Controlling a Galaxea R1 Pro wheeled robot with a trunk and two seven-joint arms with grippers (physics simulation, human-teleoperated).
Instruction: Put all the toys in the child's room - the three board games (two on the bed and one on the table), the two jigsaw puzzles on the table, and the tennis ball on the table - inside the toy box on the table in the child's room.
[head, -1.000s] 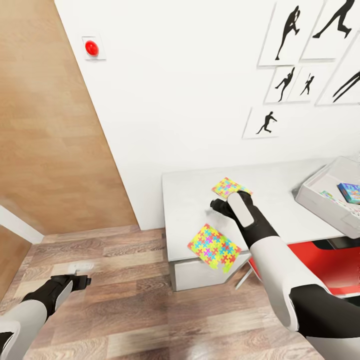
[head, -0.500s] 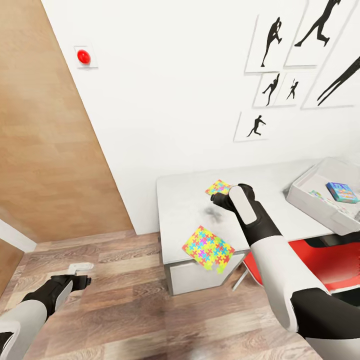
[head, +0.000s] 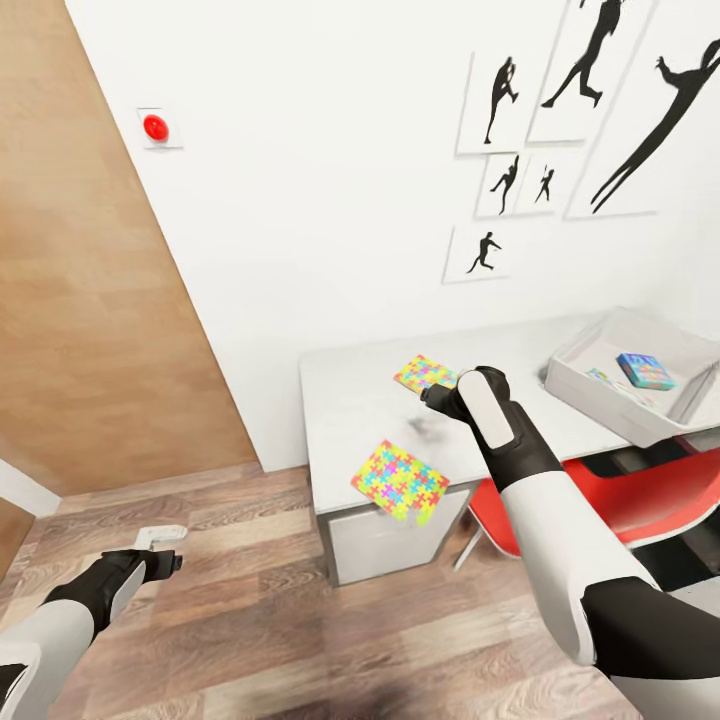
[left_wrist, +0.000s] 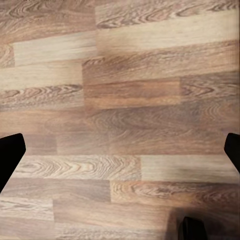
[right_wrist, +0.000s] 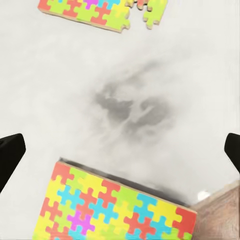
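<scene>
- We see the table (head: 360, 400), white-topped, against the white wall, with a red chair (head: 640, 495) tucked under its right part.
- On the table's right end sits the toy box (head: 590, 385), a light-grey tray with sloping sides; inside lies a blue-edged board game (head: 644, 370) and, beside it, something flat and pale that we cannot make out, perhaps another printed box.
- Our right gripper (head: 438, 397) hovers above the tabletop between the two jigsaw puzzles; in the right wrist view its fingers (right_wrist: 11, 152) stand wide apart at the picture's edges, holding and touching nothing.
- Our left gripper (head: 160, 553) hangs low over the wood floor (left_wrist: 120, 100), fingers likewise spread wide, empty.
- The nearer jigsaw puzzle (head: 399, 481) lies at the table's front edge, one corner overhanging it; bright yellow, green, pink and blue pieces.
- The farther jigsaw puzzle (head: 427, 373) lies flat nearer the wall, just beside the right gripper.
</scene>
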